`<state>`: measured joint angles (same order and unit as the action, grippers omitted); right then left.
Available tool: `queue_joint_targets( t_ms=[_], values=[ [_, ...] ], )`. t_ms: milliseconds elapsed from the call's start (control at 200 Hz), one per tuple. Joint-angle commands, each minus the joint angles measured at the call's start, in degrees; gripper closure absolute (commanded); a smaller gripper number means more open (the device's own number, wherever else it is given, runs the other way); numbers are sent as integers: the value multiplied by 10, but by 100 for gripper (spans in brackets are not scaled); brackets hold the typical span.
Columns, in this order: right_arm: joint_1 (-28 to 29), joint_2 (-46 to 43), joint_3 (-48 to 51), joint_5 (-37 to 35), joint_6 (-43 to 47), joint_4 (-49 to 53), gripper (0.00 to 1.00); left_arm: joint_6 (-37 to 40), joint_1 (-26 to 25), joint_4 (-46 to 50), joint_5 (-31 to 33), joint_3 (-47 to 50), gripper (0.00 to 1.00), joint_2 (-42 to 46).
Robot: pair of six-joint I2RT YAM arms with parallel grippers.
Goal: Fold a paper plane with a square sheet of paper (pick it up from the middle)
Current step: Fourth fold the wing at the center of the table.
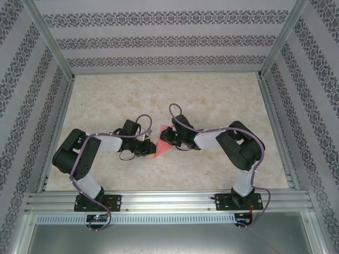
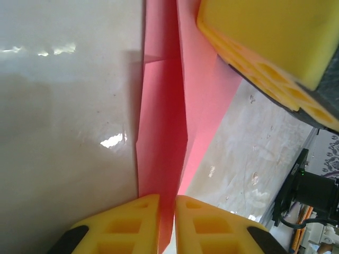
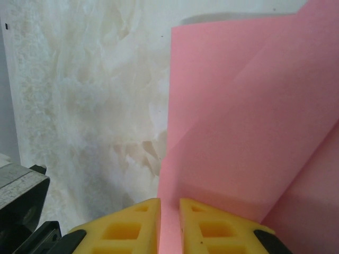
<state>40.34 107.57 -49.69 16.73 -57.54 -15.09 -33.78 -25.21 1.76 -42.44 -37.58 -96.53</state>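
The pink-red sheet of paper (image 1: 160, 145) is folded into a narrow pointed shape and lies broad side up on the middle of the table, its tip toward the arms. My left gripper (image 1: 150, 144) comes at it from the left. In the left wrist view the yellow fingertips (image 2: 132, 222) sit close on either side of a creased flap of the paper (image 2: 161, 132). My right gripper (image 1: 170, 138) meets it from the right, and its yellow finger (image 2: 265, 37) shows in the left wrist view. The right gripper (image 3: 169, 217) is part open around a layered edge of the paper (image 3: 243, 121).
The beige marbled table (image 1: 212, 100) stretches out behind and to both sides of the grippers. Patterned walls and aluminium frame posts (image 1: 50, 47) enclose it. A metal rail (image 1: 169, 201) carries both arm bases at the near edge.
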Motion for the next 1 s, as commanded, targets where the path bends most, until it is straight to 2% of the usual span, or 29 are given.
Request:
queue_joint_targets(
  t_ms=[0, 135, 520, 684, 994],
  values=[
    [-7, 7, -14, 4, -5, -19, 82, 25, 8, 32, 30, -7, 83, 10],
    [-8, 8, -20, 12, -4, -19, 82, 26, 9, 32, 31, -5, 90, 1],
    [-10, 26, -20, -10, -7, 3, 82, 29, 8, 37, 30, -8, 96, -5],
    [-10, 37, -22, -15, -6, 10, 82, 28, 8, 42, 31, -10, 95, -2],
    [0, 46, -14, -35, 0, 35, 85, 36, 8, 67, 50, -5, 84, 33]
  ],
)
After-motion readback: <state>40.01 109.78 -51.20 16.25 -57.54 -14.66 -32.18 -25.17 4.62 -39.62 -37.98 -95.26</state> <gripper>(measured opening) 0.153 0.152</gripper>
